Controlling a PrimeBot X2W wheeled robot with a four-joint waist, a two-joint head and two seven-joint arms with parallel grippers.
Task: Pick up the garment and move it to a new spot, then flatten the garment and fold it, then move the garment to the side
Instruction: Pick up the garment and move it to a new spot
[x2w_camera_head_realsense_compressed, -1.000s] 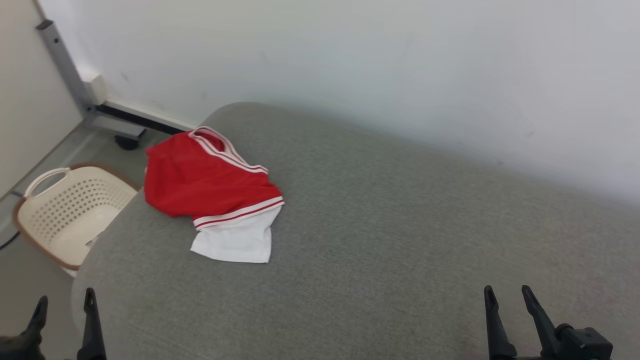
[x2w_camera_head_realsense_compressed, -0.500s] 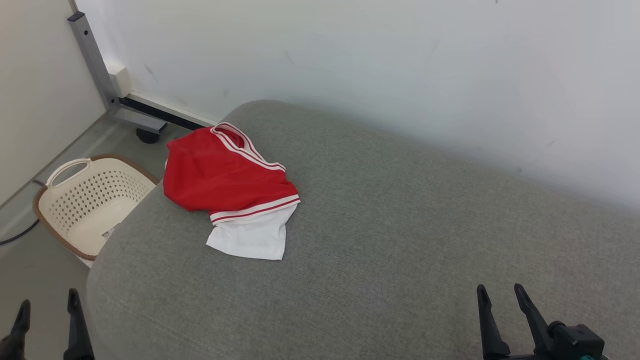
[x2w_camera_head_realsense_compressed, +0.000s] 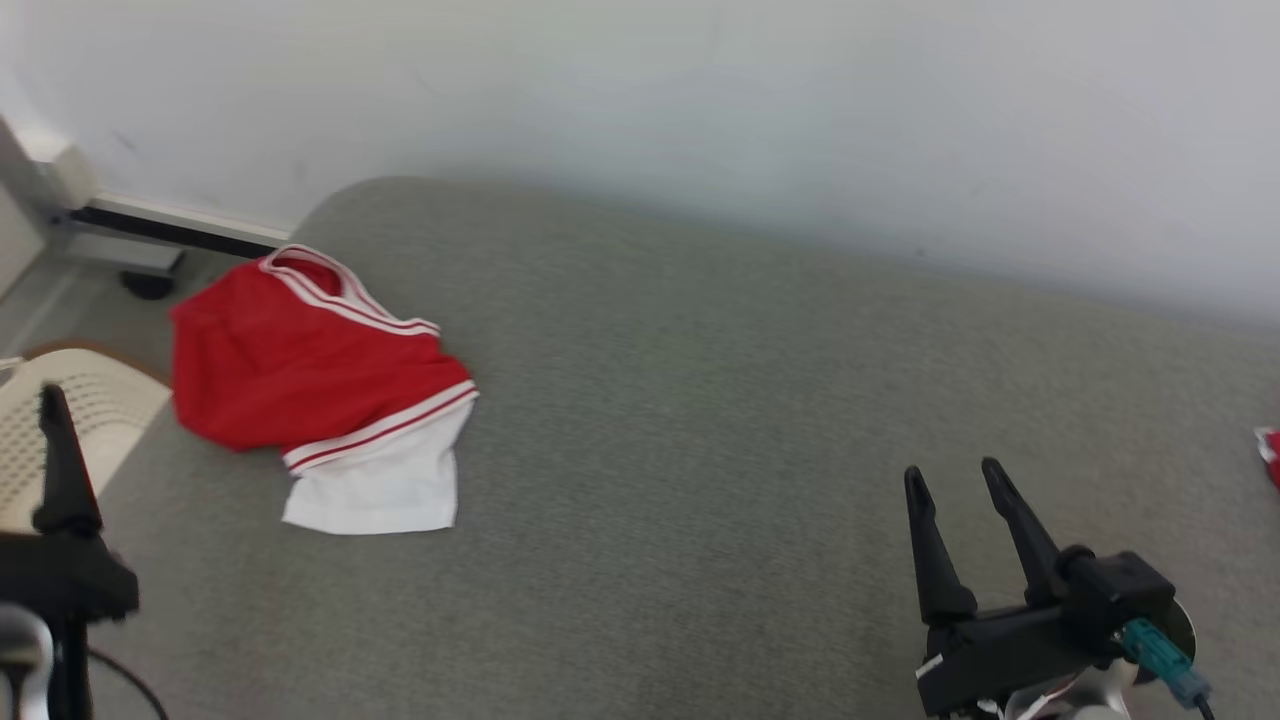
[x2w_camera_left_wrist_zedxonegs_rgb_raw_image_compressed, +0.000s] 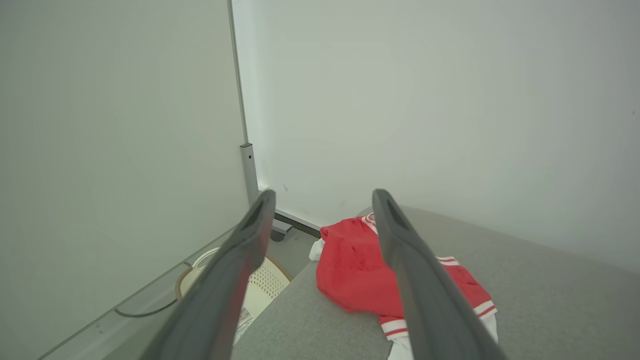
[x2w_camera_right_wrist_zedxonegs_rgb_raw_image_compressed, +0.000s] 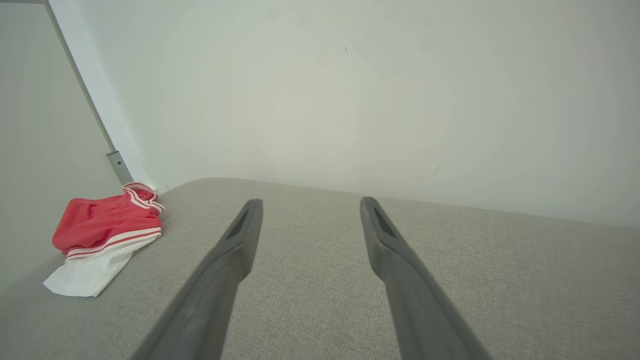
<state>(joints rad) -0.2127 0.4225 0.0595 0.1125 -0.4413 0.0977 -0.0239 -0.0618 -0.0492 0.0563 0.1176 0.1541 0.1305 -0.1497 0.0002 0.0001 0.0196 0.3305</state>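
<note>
The garment (x2w_camera_head_realsense_compressed: 300, 370) is thin cloth. Its red part is smooth with a faint sheen and looks finely pitted in the left wrist view, and its white part is plain and matt. The grey upholstered surface (x2w_camera_head_realsense_compressed: 750, 400) beneath it is coarse woven fabric, matt, with a visible grain. The far wall (x2w_camera_head_realsense_compressed: 700, 100) is smooth and matt, with a few faint scuffs. On the left, the basket (x2w_camera_head_realsense_compressed: 120, 395) looks like cream plastic pierced with holes, with a brown rim. The upright post (x2w_camera_left_wrist_zedxonegs_rgb_raw_image_compressed: 247, 170) looks like grey metal with a dull finish. The long fingers of the left gripper (x2w_camera_left_wrist_zedxonegs_rgb_raw_image_compressed: 322, 194) and right gripper (x2w_camera_head_realsense_compressed: 951, 470) are dark and matt; whether plastic or rubber is unclear. The teal plug (x2w_camera_head_realsense_compressed: 1155, 650) looks like plastic.
</note>
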